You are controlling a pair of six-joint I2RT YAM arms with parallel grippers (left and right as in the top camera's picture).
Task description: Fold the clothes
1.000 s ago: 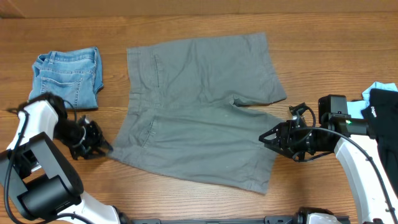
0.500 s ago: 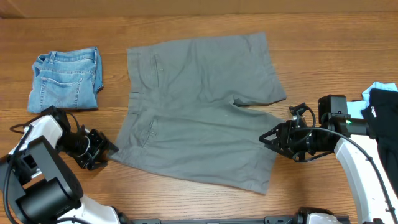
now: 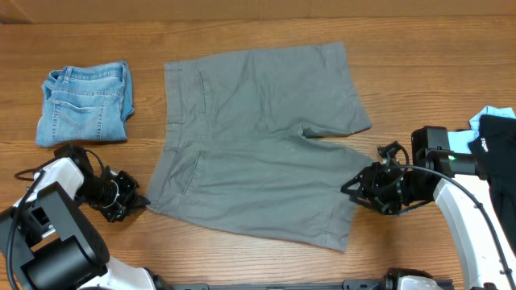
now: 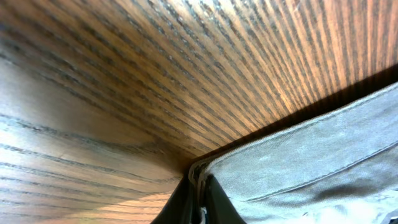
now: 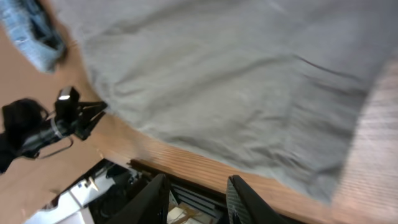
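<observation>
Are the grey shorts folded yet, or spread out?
Spread out. The large grey soft-fabric shorts lie flat on the wooden table, both legs and waistband showing, no layer doubled over.

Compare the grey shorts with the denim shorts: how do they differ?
The grey shorts are much larger than the denim shorts. The grey shorts lie spread open, both legs showing; the denim shorts are folded into a compact bundle. The left gripper pinches the grey shorts' corner; nothing touches the denim shorts. Both lie on the table.
</observation>
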